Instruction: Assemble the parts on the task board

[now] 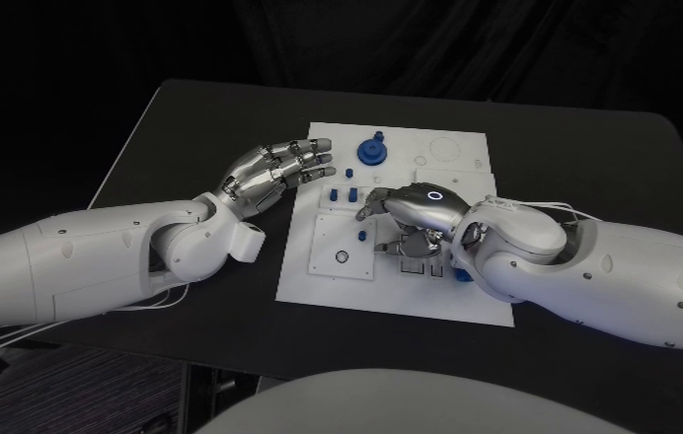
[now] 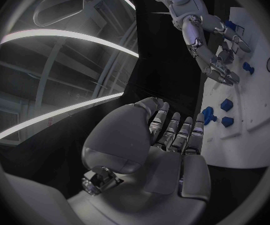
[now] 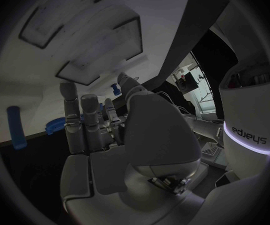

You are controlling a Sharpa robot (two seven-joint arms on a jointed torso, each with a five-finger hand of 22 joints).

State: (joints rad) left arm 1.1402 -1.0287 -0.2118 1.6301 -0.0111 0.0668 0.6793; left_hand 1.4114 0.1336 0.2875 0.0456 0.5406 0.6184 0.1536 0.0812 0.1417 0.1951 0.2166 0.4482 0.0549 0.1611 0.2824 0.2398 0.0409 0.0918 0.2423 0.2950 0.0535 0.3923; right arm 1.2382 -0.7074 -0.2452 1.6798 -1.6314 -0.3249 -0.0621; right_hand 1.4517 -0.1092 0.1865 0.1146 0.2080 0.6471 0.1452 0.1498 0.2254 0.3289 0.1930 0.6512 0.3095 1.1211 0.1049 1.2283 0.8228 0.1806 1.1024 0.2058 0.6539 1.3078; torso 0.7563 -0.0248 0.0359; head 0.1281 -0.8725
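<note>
Board, white, lies mid-table in the head view, with blue parts scattered on it: a round knob standing near the far edge and small pegs in a row toward the left side. The left hand hovers just off the board's left edge, fingers spread and holding nothing. The right hand is bent down over the board's middle, knuckles up; its fingers are part open and it holds nothing.

Left wrist view: the left hand shows an empty palm with fingers apart, pointing at the board, where two blue pegs sit near its edge. The right hand reaches onto the board beyond them, fingertips down near another blue piece.

Right wrist view: the right hand has its fingers extended toward the board (a blue piece shows just past the fingertips, apparently not gripped). A blue bar lies at the board's edge.

The step in hand looks like the right hand going for a small part mid-board. The next move calls for a clean pinch, then alignment over its socket.
</note>
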